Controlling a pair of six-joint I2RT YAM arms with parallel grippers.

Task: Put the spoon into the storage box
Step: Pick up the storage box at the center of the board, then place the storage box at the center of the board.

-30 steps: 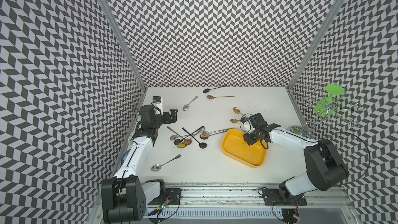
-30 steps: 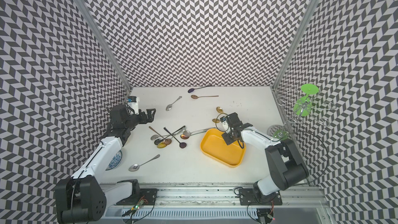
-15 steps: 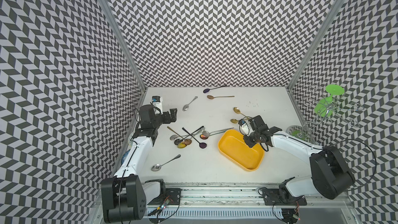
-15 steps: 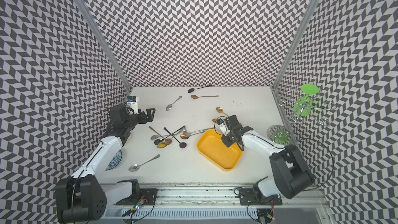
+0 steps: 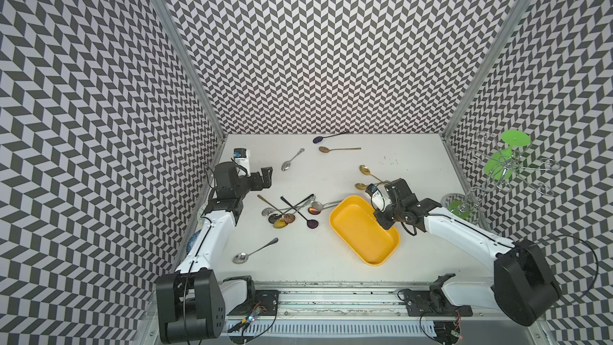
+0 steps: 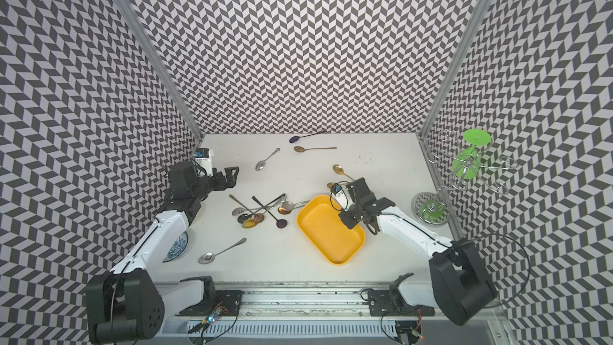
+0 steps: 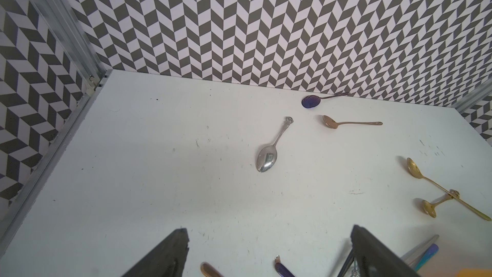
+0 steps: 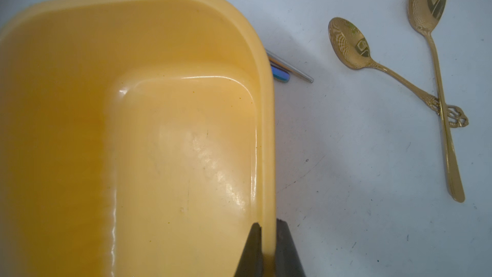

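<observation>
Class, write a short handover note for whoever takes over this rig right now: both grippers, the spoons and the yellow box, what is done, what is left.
The left gripper is open and empty, over the table.
The right gripper is shut on the rim of the storage box, one finger inside, one outside.
No spoon is in the box. A pile of spoons lies beside it on the left arm's side, two gold spoons lie crossed past its far end, and a silver spoon lies alone near the front.
Done: nothing placed yet.
Left: probably release the box, pick a spoon, put it in.
</observation>
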